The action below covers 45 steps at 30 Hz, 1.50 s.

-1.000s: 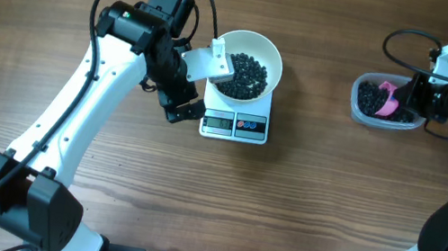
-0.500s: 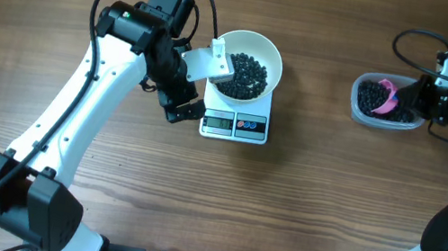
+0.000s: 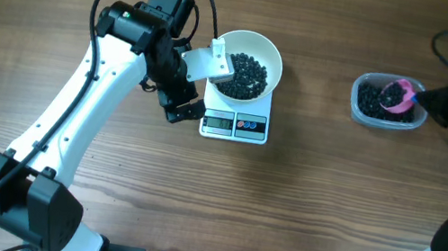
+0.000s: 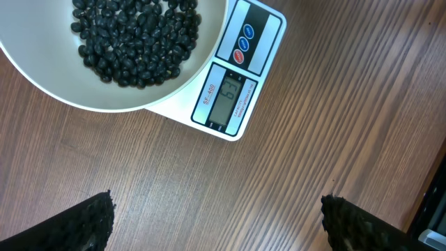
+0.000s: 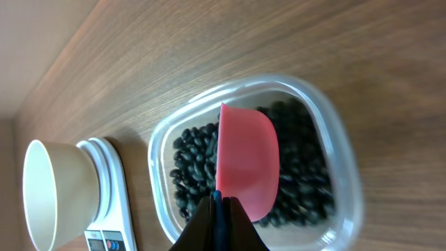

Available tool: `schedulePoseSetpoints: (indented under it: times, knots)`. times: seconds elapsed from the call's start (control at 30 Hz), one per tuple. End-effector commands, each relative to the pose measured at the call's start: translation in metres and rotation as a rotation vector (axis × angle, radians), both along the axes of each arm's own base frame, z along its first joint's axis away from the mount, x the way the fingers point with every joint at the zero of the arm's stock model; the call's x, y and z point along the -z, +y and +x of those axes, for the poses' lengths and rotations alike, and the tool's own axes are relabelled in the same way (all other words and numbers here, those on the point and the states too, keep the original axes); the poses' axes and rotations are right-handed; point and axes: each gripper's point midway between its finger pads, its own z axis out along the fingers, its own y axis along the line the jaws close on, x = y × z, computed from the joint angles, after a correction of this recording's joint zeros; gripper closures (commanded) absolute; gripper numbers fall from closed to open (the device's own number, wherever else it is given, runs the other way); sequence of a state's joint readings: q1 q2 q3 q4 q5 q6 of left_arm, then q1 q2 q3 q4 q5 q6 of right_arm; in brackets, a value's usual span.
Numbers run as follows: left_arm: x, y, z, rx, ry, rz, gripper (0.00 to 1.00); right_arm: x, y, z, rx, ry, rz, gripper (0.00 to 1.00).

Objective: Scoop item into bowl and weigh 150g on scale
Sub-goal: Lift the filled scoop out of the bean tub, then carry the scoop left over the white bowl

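The black beans [image 3: 247,74] lie in two places. One heap sits in the white bowl [image 3: 271,53], which stands on the back part of the white digital scale [image 3: 236,126]. The bowl overhangs the platform and leaves the grey display [image 4: 231,97] and the red and blue buttons [image 4: 244,45] uncovered at the front. Digits show on the display, but they are too faint to read with confidence.

The other beans [image 5: 188,174] fill a clear plastic tub [image 3: 358,101] well to the right of the scale, on the same wooden table [image 3: 302,202]. A pink scoop [image 5: 245,162] rests inside the tub on those beans. It carries some.

The right gripper [image 5: 220,217] is at the tub's far side from the scale. Its jaws are pressed together on the scoop's handle.

The left gripper [image 4: 219,233] hovers just left of the scale, beside the bowl. Its two black fingertips [image 4: 90,222] are spread as wide as they go, with only bare wood between them. It touches neither the bowl nor the scale.
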<state>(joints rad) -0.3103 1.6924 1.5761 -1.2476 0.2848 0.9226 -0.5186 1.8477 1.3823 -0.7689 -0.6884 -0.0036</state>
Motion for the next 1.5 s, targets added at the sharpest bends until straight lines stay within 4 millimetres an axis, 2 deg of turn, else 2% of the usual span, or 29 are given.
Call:
schedulePoseSetpoints:
  times: [0.0,0.23,0.5,0.7,0.87,0.97,1.13,1.23,1.3,1.47]
  knots:
    - [0.006,0.001,0.001,0.007,0.013,0.005,0.0,0.0,0.002,-0.004,-0.015,-0.013,0.067,0.96]
    - [0.006,0.001,0.001,0.007,0.013,0.005,0.0,-0.016,0.007,-0.005,-0.043,-0.089,0.174,0.96]
    - [0.006,0.001,0.001,0.007,0.013,0.005,0.0,-0.04,0.024,-0.003,-0.09,-0.174,0.317,0.96]
    - [0.006,0.001,0.001,0.007,0.013,0.005,0.0,-0.041,0.028,-0.003,-0.1,-0.174,0.329,0.96]
    - [0.006,0.001,0.001,0.007,0.013,0.005,0.0,-0.045,0.046,0.0,-0.159,-0.191,0.337,0.96]
    - [0.006,0.001,0.001,0.007,0.013,0.005,0.0,-0.045,0.065,0.003,-0.205,-0.187,0.342,0.96]
    - [0.006,0.001,0.001,0.007,0.013,0.005,0.0,-0.069,0.12,0.008,-0.362,-0.266,0.458,0.96]
    - [0.006,0.001,0.001,0.007,0.013,0.005,0.0,-0.073,0.149,0.012,-0.421,-0.263,0.475,0.96]
    - [0.006,0.001,0.001,0.007,0.013,0.005,0.0,-0.076,0.178,0.015,-0.504,-0.293,0.462,0.96]
    - [0.006,0.001,0.001,0.007,0.013,0.005,0.0,-0.083,0.227,0.016,-0.636,-0.347,0.449,0.96]
